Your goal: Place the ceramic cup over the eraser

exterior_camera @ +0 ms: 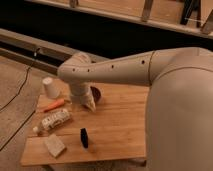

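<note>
The off-white ceramic cup [50,87] stands on the wooden table [120,125] at its far left corner. The small black eraser [84,137] stands on the table near the front, to the right of the cup and much nearer the front edge. My gripper [89,104] hangs from the pale arm [110,70] and points down well above the table, between the cup and a dark red-brown bowl [96,93]. It is to the right of the cup and beyond the eraser, and holds nothing that I can see.
An orange carrot [54,105] lies left of the gripper. A clear plastic bottle [55,120] lies on its side in front of it. A pale beige sponge block [54,145] sits at the front left. My body [180,120] covers the table's right side.
</note>
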